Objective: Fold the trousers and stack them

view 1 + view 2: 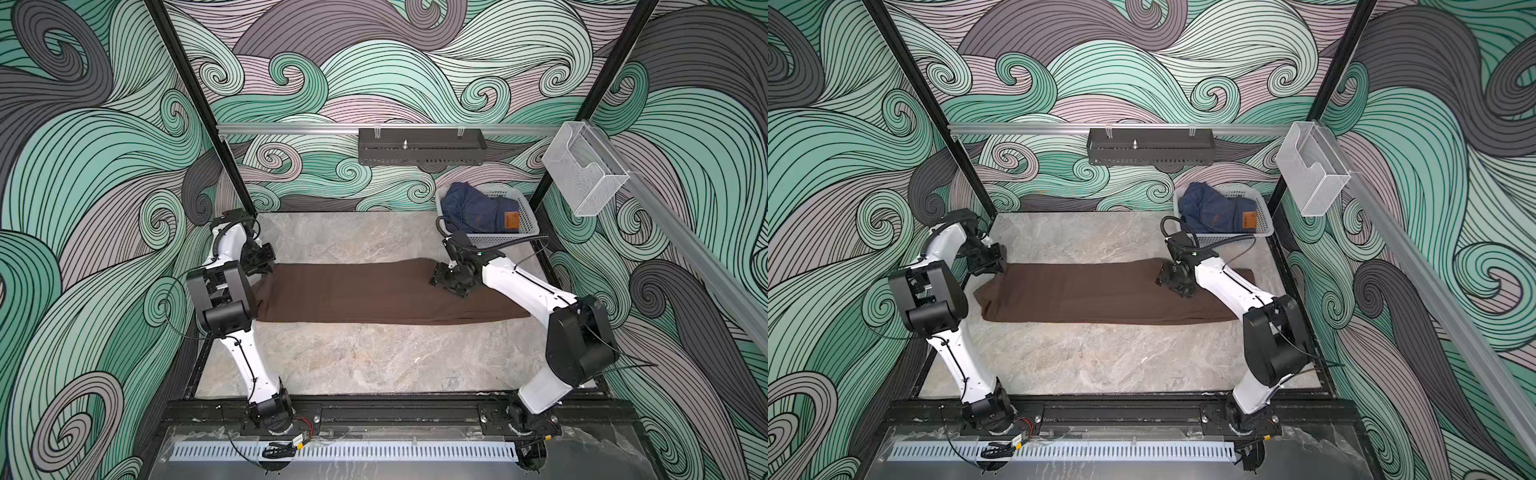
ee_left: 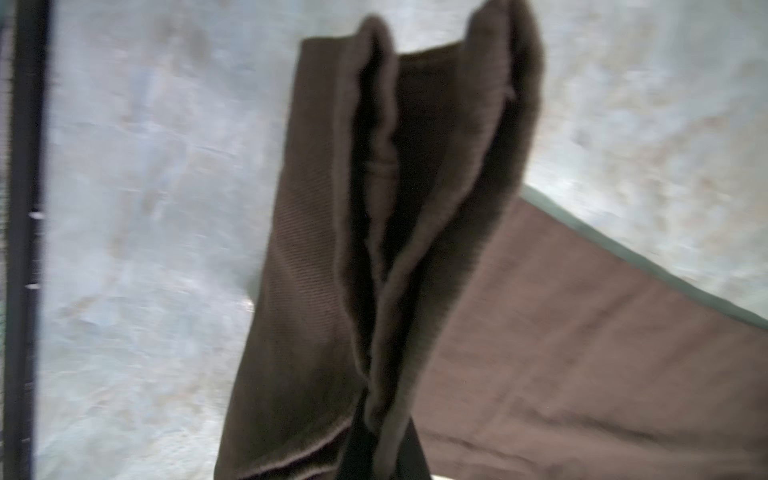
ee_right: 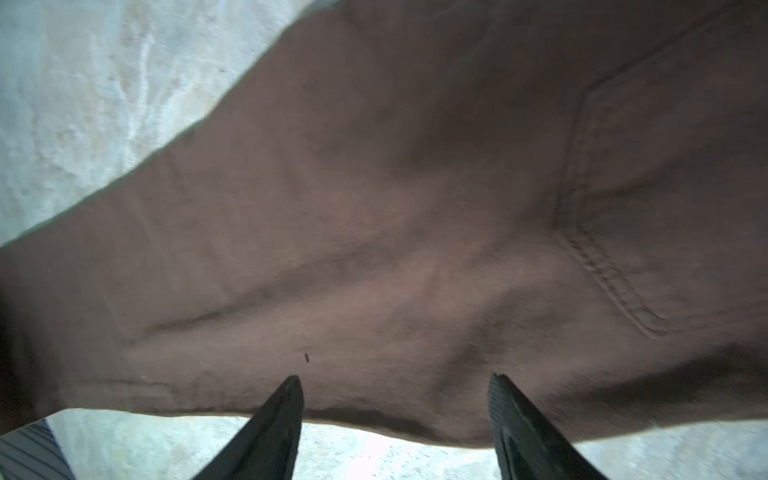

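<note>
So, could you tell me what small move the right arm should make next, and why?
Probably lower the right gripper and close it on the trousers beneath: its jaws stand open over the cloth by the pocket seam, holding nothing, while the left gripper is shut on the hem end at the other side.

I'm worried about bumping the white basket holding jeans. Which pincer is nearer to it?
Right. The right pincer is open over the trousers' end just in front of the basket; the left pincer, shut on the trousers' opposite end, is far across the table.
</note>
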Robot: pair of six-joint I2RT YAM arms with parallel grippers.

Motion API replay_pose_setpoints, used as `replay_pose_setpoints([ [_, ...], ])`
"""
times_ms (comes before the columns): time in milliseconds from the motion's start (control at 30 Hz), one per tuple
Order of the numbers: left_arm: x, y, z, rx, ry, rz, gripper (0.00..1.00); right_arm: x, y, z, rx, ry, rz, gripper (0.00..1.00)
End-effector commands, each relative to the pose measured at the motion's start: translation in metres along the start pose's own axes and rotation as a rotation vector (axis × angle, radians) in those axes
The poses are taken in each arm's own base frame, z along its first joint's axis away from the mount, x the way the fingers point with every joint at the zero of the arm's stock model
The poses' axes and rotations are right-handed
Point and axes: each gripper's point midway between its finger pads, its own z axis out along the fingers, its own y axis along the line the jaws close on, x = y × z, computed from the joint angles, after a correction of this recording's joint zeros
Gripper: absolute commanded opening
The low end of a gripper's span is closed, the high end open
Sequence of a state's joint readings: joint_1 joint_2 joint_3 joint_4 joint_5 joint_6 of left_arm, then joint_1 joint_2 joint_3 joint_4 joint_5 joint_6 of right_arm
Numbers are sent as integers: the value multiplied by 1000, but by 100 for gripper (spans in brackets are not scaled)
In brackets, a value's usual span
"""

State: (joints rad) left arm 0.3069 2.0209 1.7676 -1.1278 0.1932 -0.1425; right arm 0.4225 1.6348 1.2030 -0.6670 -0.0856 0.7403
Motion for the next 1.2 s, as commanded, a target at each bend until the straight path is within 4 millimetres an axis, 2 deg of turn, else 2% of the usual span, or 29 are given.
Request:
replay_pose_setpoints([
  [0, 23, -48, -29, 149, 24, 1, 0, -3, -12, -10, 1, -34, 7, 72],
  [300, 63, -156, -72, 355, -19, 121, 0, -4, -42, -17, -22, -44, 67, 72],
  [433, 75, -193, -76, 394, -38, 139, 0, -5, -51, -21, -28, -50, 81, 72],
  [567, 95, -231, -69, 411, -31, 185, 0, -4, -59, -22, -36, -53, 101, 72],
  [900, 120, -282, -36, 382, -15, 204, 0, -1, -73, -23, -43, -44, 124, 72],
  [1167, 131, -309, -16, 372, 3, 217, 0, -4, -80, -23, -43, -43, 139, 72],
])
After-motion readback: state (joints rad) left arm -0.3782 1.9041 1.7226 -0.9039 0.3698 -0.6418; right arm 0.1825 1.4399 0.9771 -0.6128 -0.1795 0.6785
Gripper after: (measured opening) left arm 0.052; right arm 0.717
